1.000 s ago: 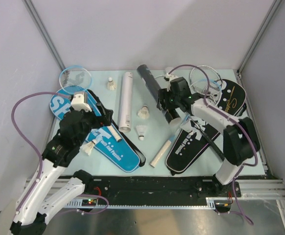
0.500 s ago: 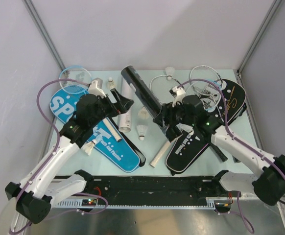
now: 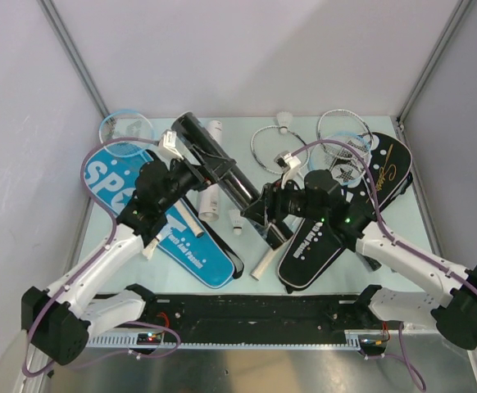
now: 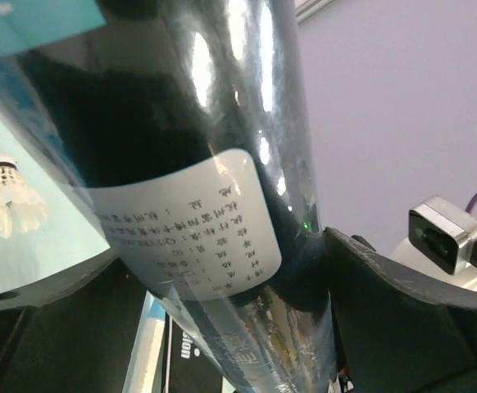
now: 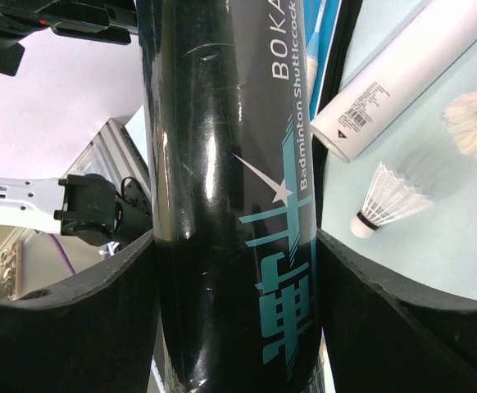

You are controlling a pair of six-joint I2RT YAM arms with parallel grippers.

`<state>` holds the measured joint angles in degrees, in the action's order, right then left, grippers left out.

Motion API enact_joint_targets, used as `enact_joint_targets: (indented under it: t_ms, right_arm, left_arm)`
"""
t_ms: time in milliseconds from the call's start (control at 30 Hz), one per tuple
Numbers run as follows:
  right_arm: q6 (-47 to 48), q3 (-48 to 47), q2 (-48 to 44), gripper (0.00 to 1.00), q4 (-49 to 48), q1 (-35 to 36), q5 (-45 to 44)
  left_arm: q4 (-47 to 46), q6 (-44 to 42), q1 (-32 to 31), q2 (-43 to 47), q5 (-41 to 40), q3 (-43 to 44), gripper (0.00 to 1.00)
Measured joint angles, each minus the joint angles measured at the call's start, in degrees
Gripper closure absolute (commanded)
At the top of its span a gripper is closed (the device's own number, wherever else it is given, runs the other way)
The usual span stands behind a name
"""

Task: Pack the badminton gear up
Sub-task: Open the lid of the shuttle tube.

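Note:
A long black tube [image 3: 222,168] [image 5: 222,123] [image 4: 222,98] slants above the table. My right gripper [image 3: 263,214] [image 5: 234,270] is shut on its lower end. My left gripper [image 3: 210,168] [image 4: 222,254] stands open around the tube's upper half, and its right finger [image 4: 361,278] touches the tube. Under the black tube lies a white tube [image 3: 208,205] [image 5: 402,74]. Shuttlecocks [image 3: 284,120] [image 3: 236,219] [image 5: 390,201] [image 4: 5,201] lie loose on the table. A light blue racket [image 3: 125,131] rests on the blue cover [image 3: 193,250]. A silver racket [image 3: 342,131] lies on the black cover [image 3: 320,246].
A second thin racket ring [image 3: 273,149] lies mid-table behind my right wrist. A white racket handle [image 3: 267,258] sits between the two covers. Grey walls close in the table on three sides, with a metal rail [image 3: 263,307] along the near edge.
My right gripper has carried the black tube left and toward the front and raised its far end. My left arm swung right off the blue cover and now straddles the tube.

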<state>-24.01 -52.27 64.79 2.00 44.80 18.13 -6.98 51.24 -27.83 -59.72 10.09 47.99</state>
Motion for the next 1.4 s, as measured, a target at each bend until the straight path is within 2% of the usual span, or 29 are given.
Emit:
enact_joint_targets:
  t_ms: [100,133,233,367,500,667,1033,1400]
  right_arm:
    - [-0.63,0.48,0.09,0.38,-0.44,0.15,0.33]
    - [-0.7,0.57,0.2,0.3,-0.52,0.15,0.35]
    - [-0.98,0.72,0.7,0.14,-0.42,0.48,0.63]
    - [-2.49,0.85,0.48,0.06,-0.83,-0.02,0.42]
    - [-5.18,0.94,-1.31,0.05,-0.76,-1.49,-0.37]
    - [-9.14,2.27,-6.51,0.1,-0.15,-3.08,-2.49]
    - [-18.97,10.54,-19.21,0.4,0.68,-3.96,-9.33]
    - [-21.0,14.93,-17.68,0.56,-6.47,-3.96,-7.74]
  left_arm:
    - [-2.62,2.71,-0.04,0.59,-0.31,-1.84,0.33]
    - [-3.19,3.96,-0.07,1.05,-0.72,-2.69,0.36]
    - [-4.31,6.6,-0.09,3.28,-2.45,-5.75,0.42]
    - [-3.8,9.62,0.28,6.49,-6.12,-9.25,0.47]
    - [-2.73,12.37,0.76,8.37,-10.93,-10.84,0.5]
    - [-1.88,14.75,1.42,9.84,-15.58,-11.69,0.52]
    - [1.49,14.34,2.27,15.89,-24.81,-12.74,0.54]
    - [3.82,17.53,2.36,20.26,-27.74,-15.02,0.54]
